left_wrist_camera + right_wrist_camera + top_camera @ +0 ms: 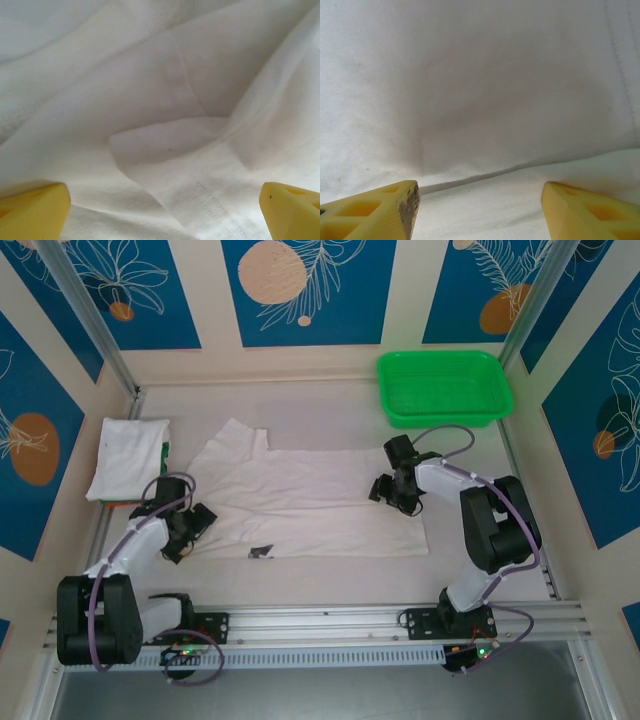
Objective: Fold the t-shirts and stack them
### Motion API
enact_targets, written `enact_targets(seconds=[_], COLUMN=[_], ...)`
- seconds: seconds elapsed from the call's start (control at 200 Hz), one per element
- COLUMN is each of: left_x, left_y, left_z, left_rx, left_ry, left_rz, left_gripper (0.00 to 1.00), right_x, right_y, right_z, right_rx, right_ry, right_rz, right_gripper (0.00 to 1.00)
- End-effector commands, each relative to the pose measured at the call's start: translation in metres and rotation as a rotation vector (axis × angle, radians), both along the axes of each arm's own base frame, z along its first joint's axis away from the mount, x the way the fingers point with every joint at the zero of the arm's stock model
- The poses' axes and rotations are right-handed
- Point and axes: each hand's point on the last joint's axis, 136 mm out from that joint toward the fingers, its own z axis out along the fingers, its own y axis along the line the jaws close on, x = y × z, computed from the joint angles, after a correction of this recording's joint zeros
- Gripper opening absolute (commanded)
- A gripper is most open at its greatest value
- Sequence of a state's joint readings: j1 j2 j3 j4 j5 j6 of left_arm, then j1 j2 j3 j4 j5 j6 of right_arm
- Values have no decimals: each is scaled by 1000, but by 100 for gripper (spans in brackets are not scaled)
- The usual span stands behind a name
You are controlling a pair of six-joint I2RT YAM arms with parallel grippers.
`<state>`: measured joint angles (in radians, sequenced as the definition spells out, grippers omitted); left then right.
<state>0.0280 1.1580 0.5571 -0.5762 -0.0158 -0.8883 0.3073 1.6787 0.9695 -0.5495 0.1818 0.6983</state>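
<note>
One white t-shirt lies spread flat mid-table, with a small dark label near its front edge. A second t-shirt sits folded at the far left. My left gripper is low over the spread shirt's left end. In the left wrist view the left gripper is open wide, with wrinkled cloth and a stitched hem below it. My right gripper is over the shirt's right part. Its jaws are open above a fold edge, gripping nothing.
A green mesh basket stands at the back right, apart from the shirt. Something green and red peeks from under the folded shirt's right edge. Walls close in the table on the left, back and right.
</note>
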Motion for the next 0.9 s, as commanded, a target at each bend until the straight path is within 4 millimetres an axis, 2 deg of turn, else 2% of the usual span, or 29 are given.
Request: enact_targets(seconds=[0.0,0.16,0.255,0.375,0.455,0.56,0.745,0.895], left_x=[-17,5,22,67,99,132,185,221], left_y=[4,-4,-16,-36,-41,-40,-30,-31], left_z=[2,48,61,74,83,88,81,74], left_rx=[12,119,105,80,89,120,220,239], left_ry=[54,-38,-67,-191,-248,-231,-158,-127], left_rz=[-11,-139,-174,-232,-222,-183,-135,-107], left_gripper=[98,100,100,100,100,100,87,64], right_x=[-12,-25,-33,-31,-18,-5,9,11], right_y=[-11,-19,-27,-26,-10,5,22,26], right_z=[-9,-11,-12,-4,14,39,60,66], right_rx=[-35,-42,-64,-71,-23,2,48,66], right_ry=[70,93,109,71,-27,-131,-227,-255], right_rz=[7,-9,-17,6,38,82,131,135], right_gripper=[68,68,68,69,69,69,69,69])
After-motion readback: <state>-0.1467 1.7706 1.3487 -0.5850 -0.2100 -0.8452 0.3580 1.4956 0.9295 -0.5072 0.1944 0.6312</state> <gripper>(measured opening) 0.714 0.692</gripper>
